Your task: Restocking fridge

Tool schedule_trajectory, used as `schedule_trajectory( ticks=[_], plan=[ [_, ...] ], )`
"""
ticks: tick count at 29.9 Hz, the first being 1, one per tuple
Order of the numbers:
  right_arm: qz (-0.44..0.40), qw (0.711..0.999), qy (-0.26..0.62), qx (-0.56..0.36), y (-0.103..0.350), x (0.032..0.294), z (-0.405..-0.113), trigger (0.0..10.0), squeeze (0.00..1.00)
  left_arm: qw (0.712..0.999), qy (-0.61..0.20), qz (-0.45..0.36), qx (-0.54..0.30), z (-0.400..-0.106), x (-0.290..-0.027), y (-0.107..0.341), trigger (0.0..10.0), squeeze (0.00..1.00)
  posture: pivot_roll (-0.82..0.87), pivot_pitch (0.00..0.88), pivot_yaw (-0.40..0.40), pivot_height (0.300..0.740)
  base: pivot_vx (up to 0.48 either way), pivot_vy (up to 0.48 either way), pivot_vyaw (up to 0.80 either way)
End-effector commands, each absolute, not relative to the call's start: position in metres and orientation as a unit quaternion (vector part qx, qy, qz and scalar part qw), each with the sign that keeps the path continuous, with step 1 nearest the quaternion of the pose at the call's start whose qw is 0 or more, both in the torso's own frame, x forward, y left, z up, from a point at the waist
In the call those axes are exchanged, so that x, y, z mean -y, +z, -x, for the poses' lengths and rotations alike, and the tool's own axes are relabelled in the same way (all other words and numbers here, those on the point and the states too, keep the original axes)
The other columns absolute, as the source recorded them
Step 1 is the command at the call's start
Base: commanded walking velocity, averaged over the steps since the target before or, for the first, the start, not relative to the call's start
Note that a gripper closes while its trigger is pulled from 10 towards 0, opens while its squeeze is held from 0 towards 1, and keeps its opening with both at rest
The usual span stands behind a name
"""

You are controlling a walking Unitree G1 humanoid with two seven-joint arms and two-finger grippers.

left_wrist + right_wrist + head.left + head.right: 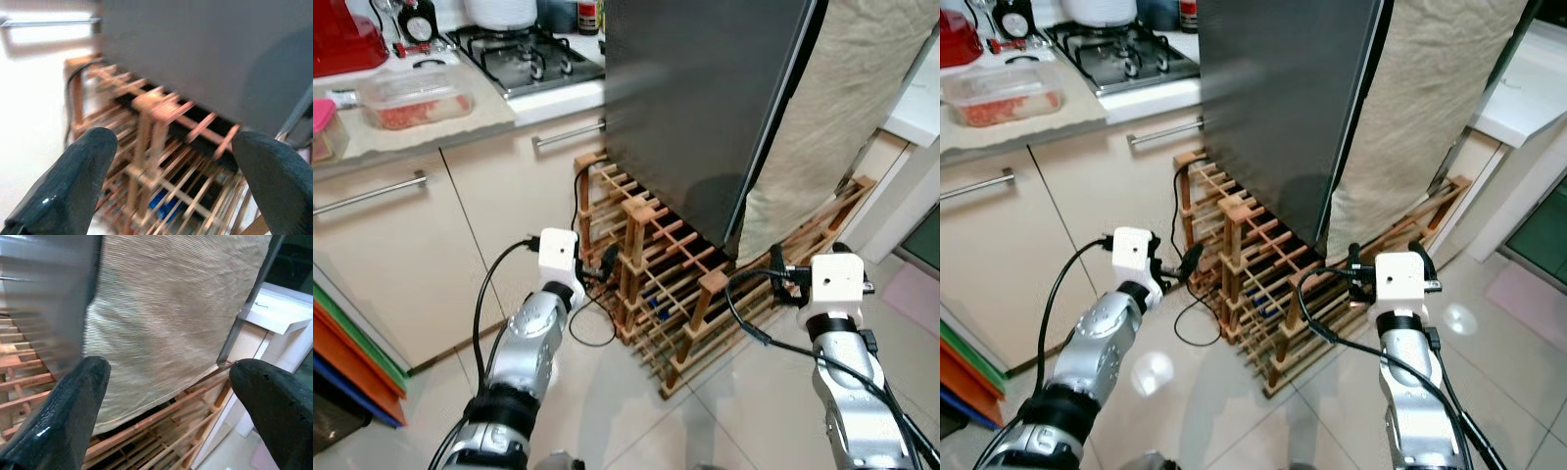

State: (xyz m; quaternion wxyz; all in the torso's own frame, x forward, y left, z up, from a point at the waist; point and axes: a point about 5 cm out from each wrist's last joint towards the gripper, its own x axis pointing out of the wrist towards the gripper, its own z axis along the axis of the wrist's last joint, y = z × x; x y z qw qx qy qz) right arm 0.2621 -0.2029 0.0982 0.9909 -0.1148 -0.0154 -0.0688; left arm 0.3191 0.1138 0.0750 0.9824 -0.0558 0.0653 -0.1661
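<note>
Both pincers were empty with fingers spread apart: the left pincer (166, 186) faced the wooden rack (656, 284), the right pincer (166, 406) the beige cloth (832, 127). Just ahead of and above both stood the dark fridge door (705, 108), rigid, heavy and smooth-faced. Its free edge, between the pincers, looked the likeliest hold; no handle was discernible.

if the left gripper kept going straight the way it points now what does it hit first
Most likely the wooden rack under the grey fridge door. The open left gripper frames the rack's upright post between its fingers, though depth is unclear.
</note>
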Motion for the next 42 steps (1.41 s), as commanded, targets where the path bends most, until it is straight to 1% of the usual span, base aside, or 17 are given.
schedule_trajectory(
  ticks=[1,9,11,14,20,28,34,39,42],
  plan=[
    [0.113,0.991,-0.078,0.006,0.096,0.206,-0.26,10.0,0.0,0.978,-0.197,0.06,-0.046,-0.322,-0.099,0.085,10.0,0.0,-0.09,0.0,0.003,0.71,0.0,-0.465,0.0],
    [0.101,0.991,-0.083,0.007,0.094,0.201,-0.259,10.0,0.0,0.976,-0.215,0.043,-0.013,-0.331,-0.09,0.103,10.0,0.0,-0.09,0.0,0.014,0.71,0.0,-0.455,0.0],
    [0.098,0.992,-0.083,0.008,0.094,0.199,-0.26,10.0,0.0,0.97,-0.239,0.032,0.007,-0.338,-0.083,0.118,10.0,0.0,-0.09,0.0,0.018,0.71,0.0,0.0,0.0],
    [0.097,0.992,-0.082,0.01,0.094,0.197,-0.261,10.0,0.0,0.967,-0.254,0.028,0.018,-0.343,-0.079,0.129,10.0,0.0,-0.09,0.0,0.021,0.71,0.0,0.0,0.0],
    [0.095,0.992,-0.084,0.012,0.093,0.195,-0.261,10.0,0.0,0.966,-0.256,-0.002,0.039,-0.36,-0.08,0.152,10.0,0.0,-0.09,0.0,0.034,0.71,0.0,0.0,0.0],
    [0.09,0.992,-0.085,0.012,0.093,0.192,-0.262,10.0,0.0,0.965,-0.257,-0.013,0.043,-0.374,-0.073,0.167,10.0,0.0,-0.09,0.0,0.042,0.71,0.0,0.0,0.0],
    [0.089,0.992,-0.086,0.011,0.091,0.191,-0.259,10.0,0.0,0.964,-0.263,-0.013,0.029,-0.386,-0.064,0.177,10.0,0.0,-0.1,0.0,0.044,0.71,0.0,0.0,0.0],
    [0.09,0.992,-0.086,0.011,0.091,0.19,-0.252,10.0,0.0,0.963,-0.267,-0.031,0.032,-0.39,-0.059,0.185,10.0,0.0,-0.12,0.022,0.054,0.71,0.0,0.0,0.0],
    [0.088,0.992,-0.093,-0.001,0.085,0.193,-0.24,10.0,0.0,0.961,-0.272,-0.031,0.035,-0.394,-0.056,0.191,10.0,0.0,-0.13,0.046,0.06,0.71,0.0,0.0,0.0]
  ],
)
